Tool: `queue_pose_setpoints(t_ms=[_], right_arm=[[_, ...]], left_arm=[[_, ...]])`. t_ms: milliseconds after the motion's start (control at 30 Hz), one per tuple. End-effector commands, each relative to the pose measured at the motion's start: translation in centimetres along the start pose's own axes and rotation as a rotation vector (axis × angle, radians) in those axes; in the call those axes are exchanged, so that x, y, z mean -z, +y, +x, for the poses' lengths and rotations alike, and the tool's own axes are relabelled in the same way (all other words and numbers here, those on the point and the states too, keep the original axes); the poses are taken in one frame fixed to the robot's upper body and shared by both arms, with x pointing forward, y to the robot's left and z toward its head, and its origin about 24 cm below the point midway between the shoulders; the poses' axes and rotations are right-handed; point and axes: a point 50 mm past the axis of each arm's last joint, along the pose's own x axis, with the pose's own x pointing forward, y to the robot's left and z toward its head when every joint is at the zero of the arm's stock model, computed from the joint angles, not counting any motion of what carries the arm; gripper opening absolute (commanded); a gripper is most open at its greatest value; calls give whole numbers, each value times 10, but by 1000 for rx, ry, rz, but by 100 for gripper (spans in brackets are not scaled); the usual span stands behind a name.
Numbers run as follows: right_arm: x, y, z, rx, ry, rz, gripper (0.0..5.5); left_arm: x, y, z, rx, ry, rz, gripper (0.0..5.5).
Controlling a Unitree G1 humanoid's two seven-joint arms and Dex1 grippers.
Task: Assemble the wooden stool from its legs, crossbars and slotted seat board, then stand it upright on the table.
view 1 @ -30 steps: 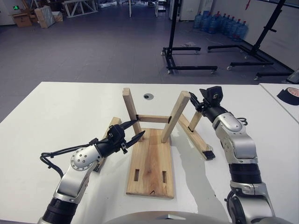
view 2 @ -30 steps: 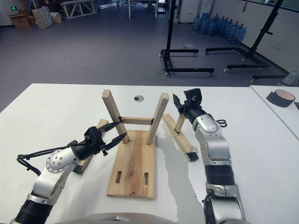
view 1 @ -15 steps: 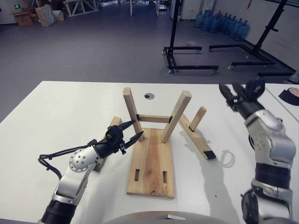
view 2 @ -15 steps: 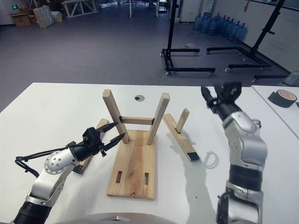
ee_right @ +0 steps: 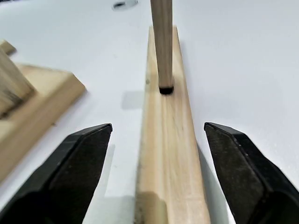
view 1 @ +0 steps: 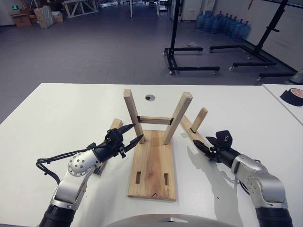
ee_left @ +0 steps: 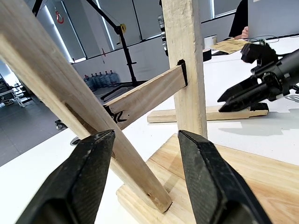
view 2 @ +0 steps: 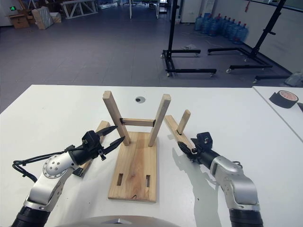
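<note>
My right gripper (ee_right: 158,126) is down low over the table (view 1: 57,118), jaws spread wide. It straddles the near end of the loose leg (ee_right: 166,158), one finger on each side with a gap on both, so nothing is clamped. That leg lies flat on the table, just to the right of the seat board (view 1: 152,165). A short crossbar (ee_right: 161,42) is plugged into it and sticks up at a tilt.

Over to my left gripper (view 1: 137,131): it's released too, fingers (ee_left: 88,177) parted and empty. It hovers at the left edge of the seat board, right by the middle of the left leg (view 1: 133,113). I can't tell whether a fingertip brushes the wood.

The seat board lies flat on the table, pointing away from me. Two legs stand in its far end, the left leg and the right leg (view 1: 177,118), splayed apart towards their tops. A crossbar (view 1: 155,120) joins them about halfway up. Two slots (view 1: 138,177) at the near end of the board are still unfilled.

Under my left arm another wooden piece (view 1: 115,124) lies on the table, just left of the board. Further out, a round hole (view 1: 150,98) sits in the tabletop behind the legs. A dark tape roll (view 1: 292,96) rests at the far right.
</note>
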Motion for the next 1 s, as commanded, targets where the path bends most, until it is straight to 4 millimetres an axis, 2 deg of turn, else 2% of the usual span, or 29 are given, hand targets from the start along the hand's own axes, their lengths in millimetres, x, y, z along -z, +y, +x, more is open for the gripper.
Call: queue_pose_setpoints(t_ms=[33,167,467,533,633,733,767,867,933,1000], right_arm=[[9,-7,6,60,100,-41,364],[13,-4,11,53,141,-82,364],[16,-4,14,46,175,-112,213],[10,-6,16,56,131,-80,205],[-16,-13,19,62,-30,32,205],[-70,-14,7,-69,-358,131,205],[-88,-9,0,-159,-461,147,205],[-139,25,-37,-559,-713,179,205],[-159,47,-66,-809,-806,159,205],[-165,66,-85,-978,-812,115,205]], left_arm=[[-1,-2,2,8,3,9,245],[-1,-3,2,3,0,6,245],[-1,-3,2,-12,-5,-2,245],[-2,0,3,-31,-21,-26,245],[-7,7,2,-69,-71,-107,245],[-20,8,-1,-17,-166,-305,245],[-25,5,-3,38,-203,-382,245],[-41,1,-15,176,-316,-580,245],[-51,3,-23,235,-382,-682,245],[-62,4,-26,288,-443,-749,245]])
